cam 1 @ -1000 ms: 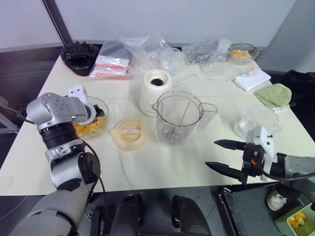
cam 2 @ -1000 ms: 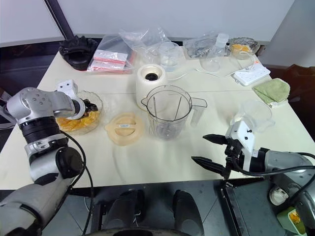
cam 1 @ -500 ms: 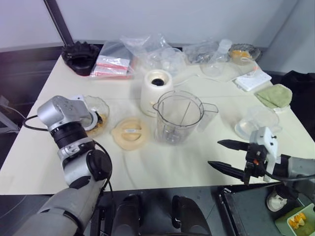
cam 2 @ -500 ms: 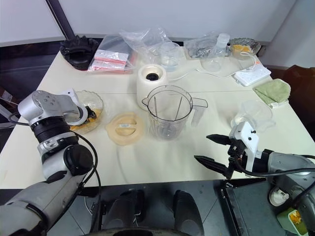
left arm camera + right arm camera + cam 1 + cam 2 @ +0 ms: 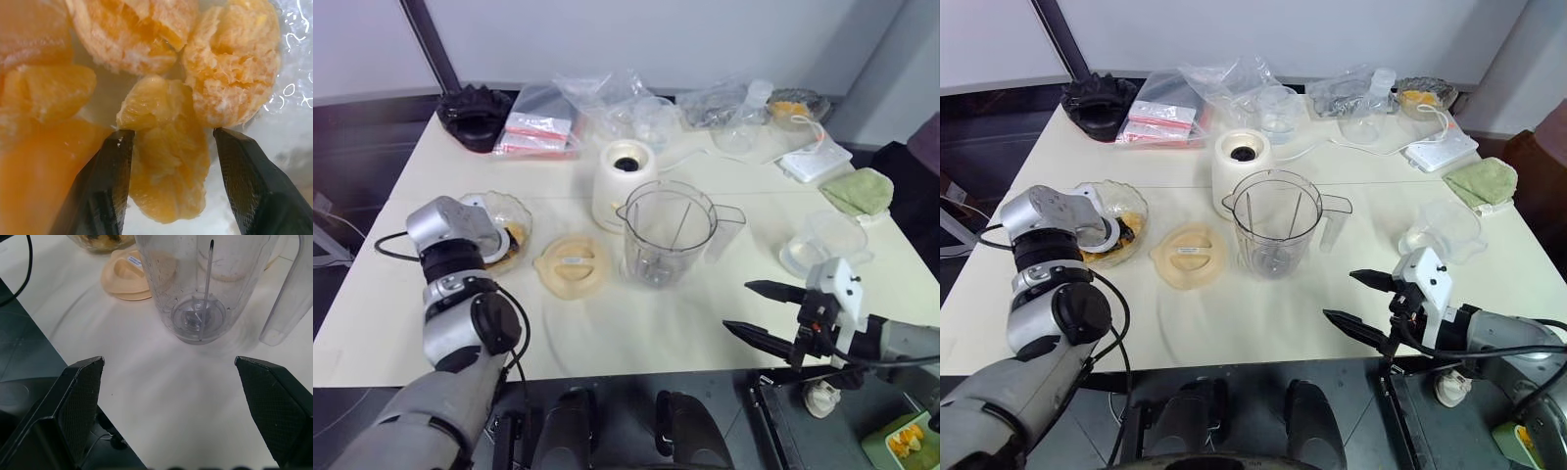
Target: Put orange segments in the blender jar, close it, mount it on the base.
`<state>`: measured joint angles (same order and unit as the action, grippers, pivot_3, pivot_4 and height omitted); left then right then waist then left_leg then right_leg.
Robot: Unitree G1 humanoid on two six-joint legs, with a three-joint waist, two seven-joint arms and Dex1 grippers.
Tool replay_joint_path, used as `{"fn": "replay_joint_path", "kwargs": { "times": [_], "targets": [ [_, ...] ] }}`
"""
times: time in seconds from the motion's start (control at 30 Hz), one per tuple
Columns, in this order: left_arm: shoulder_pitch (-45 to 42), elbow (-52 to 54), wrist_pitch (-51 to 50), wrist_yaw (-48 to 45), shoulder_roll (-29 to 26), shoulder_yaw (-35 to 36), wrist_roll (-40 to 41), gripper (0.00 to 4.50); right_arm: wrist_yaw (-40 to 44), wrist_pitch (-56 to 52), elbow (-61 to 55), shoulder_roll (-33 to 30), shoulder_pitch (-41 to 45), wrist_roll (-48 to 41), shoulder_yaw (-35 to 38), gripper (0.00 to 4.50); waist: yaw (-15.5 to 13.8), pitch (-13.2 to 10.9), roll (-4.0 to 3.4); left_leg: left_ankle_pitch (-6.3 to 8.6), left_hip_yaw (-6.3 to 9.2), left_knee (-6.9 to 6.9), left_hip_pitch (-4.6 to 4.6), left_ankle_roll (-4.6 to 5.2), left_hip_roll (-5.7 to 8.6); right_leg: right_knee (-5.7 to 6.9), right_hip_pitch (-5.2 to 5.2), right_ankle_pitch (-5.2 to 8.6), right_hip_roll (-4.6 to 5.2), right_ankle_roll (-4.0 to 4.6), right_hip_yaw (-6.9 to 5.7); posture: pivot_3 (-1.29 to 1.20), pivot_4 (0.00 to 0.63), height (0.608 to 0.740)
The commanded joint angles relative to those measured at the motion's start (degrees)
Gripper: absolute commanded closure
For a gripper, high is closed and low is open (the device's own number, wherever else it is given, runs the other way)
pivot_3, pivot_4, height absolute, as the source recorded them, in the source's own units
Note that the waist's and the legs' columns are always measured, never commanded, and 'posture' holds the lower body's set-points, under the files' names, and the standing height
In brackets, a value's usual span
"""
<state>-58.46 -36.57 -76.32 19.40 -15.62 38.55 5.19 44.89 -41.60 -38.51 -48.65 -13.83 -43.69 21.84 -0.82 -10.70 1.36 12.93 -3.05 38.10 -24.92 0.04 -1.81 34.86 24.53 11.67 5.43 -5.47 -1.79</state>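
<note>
Left tool [image 5: 166, 147] down in the glass bowl [image 5: 516, 211] near the left edge of the worktop [image 5: 636, 333]. Black fingers [image 5: 110, 186] on both sides of one orange piece [image 5: 164, 169], close to it; cannot tell if squeezing it yet. More orange segments [image 5: 146, 29] packed all around in the same bowl.

Right tool [image 5: 767, 311] well above the front right edge of the worktop, fingers spread wide apart, nothing between them.

Blender jar [image 5: 669, 233] standing upright in the middle of the worktop, no lid on, blade [image 5: 199, 316] seen at its bottom, no fruit inside. Cream base [image 5: 624, 182] just behind the jar, dark socket facing up. Flat pale orange lid [image 5: 571, 265] lying between the bowl and the jar. Plastic bags [image 5: 597, 103] and a green cloth [image 5: 859, 188] farther back and to the right.
</note>
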Motion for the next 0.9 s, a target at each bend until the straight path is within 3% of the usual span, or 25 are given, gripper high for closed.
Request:
{"fn": "replay_joint_path", "kwargs": {
  "times": [0.03, 0.1, 0.37, 0.67, 0.9],
  "targets": [
    [0.54, -1.02, -0.04, -0.74, -0.1, -1.18, 0.71, 3.54, -0.49, 0.68, -1.99, -0.09, -0.03, -0.42, 2.02, 0.0, -0.04, 0.0, 0.0, 0.0, 0.01, 0.0, 0.0, 0.0, 0.0, 0.01, 0.0, 0.0, 0.0, 0.0, 0.0, 0.0, 0.15, 0.74],
    [0.42, -0.08, -0.64, -1.01, -0.12, -1.58, 0.88, 4.48, -0.58, 0.79, -1.79, -0.16, 0.21, -0.33, 1.87, 0.0, -0.1, 0.0, 0.0, 0.0, 0.01, 0.0, 0.01, -0.02, 0.0, 0.02, 0.0, 0.0, 0.02, 0.0, 0.0, 0.0, 0.15, 0.74],
    [-0.75, 6.61, -4.59, -4.21, -1.52, -4.82, 1.53, 4.48, -0.89, 1.37, -0.42, -0.01, 2.43, 0.49, 0.28, 0.0, -0.08, -0.04, 0.07, 0.0, 0.0, 0.01, -0.02, -0.02, 0.01, 0.01, 0.01, 0.01, 0.05, -0.01, -0.01, 0.0, 0.15, 0.74],
    [2.42, 23.57, -16.18, -16.03, -9.77, -14.14, 8.21, 4.48, 0.13, 2.4, 1.28, 0.18, 2.11, 1.61, 0.17, 0.0, 0.13, -0.08, 0.15, -0.01, 0.0, 0.0, -0.06, -0.03, -0.01, 0.03, 0.08, 0.01, 0.03, 0.0, 0.0, 0.0, 0.15, 0.74],
    [4.63, 24.7, -16.18, -23.1, -17.45, -19.24, 11.39, 4.48, 0.58, 3.4, 3.44, 1.22, 2.43, 2.7, -0.5, 0.0, 0.05, -0.09, 0.17, -0.01, 0.04, 0.0, -0.06, -0.04, -0.02, 0.04, 0.1, 0.02, 0.06, 0.02, 0.01, 0.0, 0.15, 0.74]
  ]
}}
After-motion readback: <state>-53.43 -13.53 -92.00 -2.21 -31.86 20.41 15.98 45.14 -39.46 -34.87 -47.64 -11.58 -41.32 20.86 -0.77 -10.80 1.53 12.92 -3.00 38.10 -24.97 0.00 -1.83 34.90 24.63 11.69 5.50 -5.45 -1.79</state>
